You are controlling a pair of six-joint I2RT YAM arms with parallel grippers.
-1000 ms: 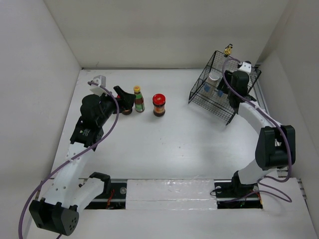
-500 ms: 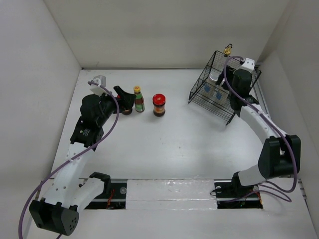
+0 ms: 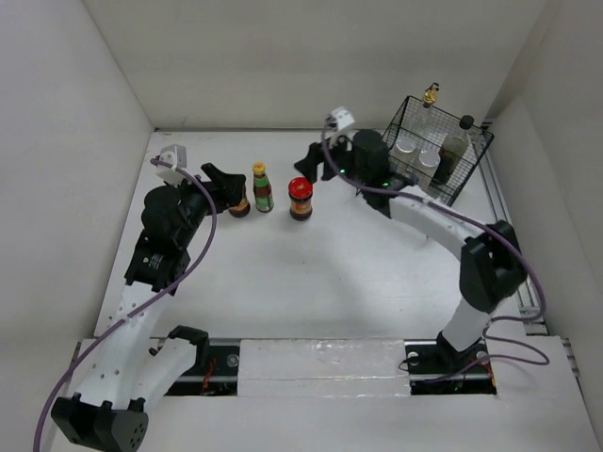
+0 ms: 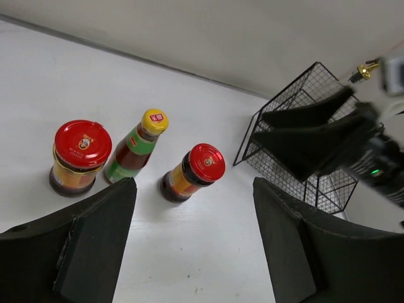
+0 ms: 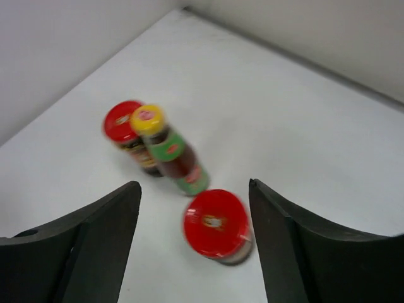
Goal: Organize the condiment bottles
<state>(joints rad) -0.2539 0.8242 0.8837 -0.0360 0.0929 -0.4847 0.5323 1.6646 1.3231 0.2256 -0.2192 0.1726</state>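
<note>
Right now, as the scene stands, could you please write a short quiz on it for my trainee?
1. True or false: the yellow-capped bottle is inside the wire basket.
2. How many red-lidded jars stand on the table?
3. The left gripper and the right gripper are: A both open and empty; B both shut on jars; C one shut.
Key: 1 false; 2 two; 3 A.

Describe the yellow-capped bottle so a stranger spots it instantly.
On the white table, left of the black wire basket, three containers stand in a row. The yellow-capped bottle is the middle one; its neighbours are squat red-lidded jars, it alone is slim and green-banded.
</note>
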